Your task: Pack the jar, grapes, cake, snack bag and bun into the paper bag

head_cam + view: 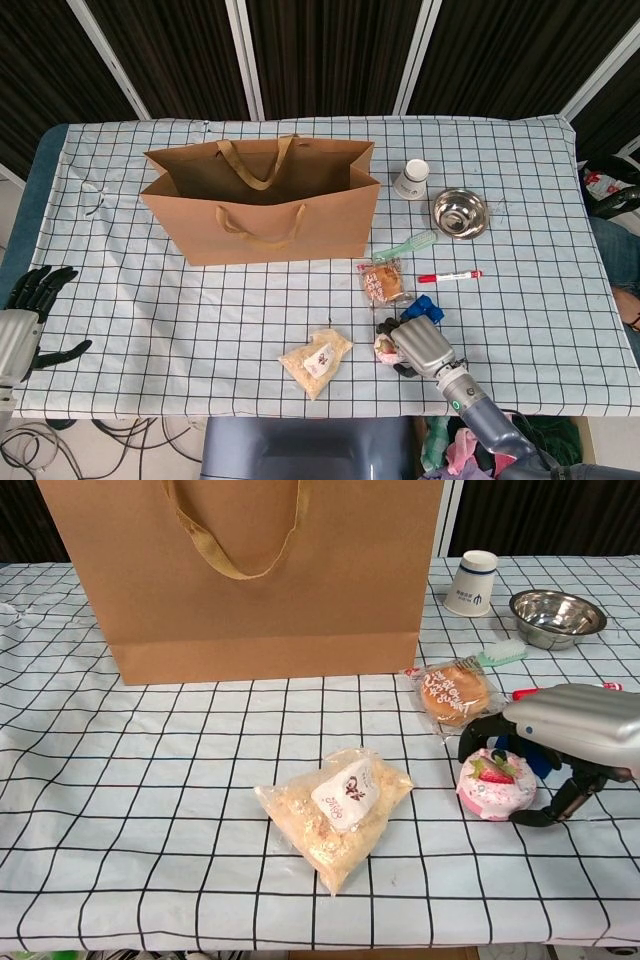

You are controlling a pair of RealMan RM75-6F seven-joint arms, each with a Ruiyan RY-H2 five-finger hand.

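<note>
cake sits on the table; right hand curls around it; left hand spread.

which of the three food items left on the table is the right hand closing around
The pink cake with the strawberry on top; the right hand curls over it, while the bun and snack bag lie untouched.

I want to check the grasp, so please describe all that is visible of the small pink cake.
The cake is small and round, with pink frosting, a white rim on top and a red strawberry with a green leaf. It sits upright on the checked tablecloth, in front of the wrapped bun. The right hand arches over it, dark fingers curled at its top and the thumb in front of it. It is not lifted.
</note>
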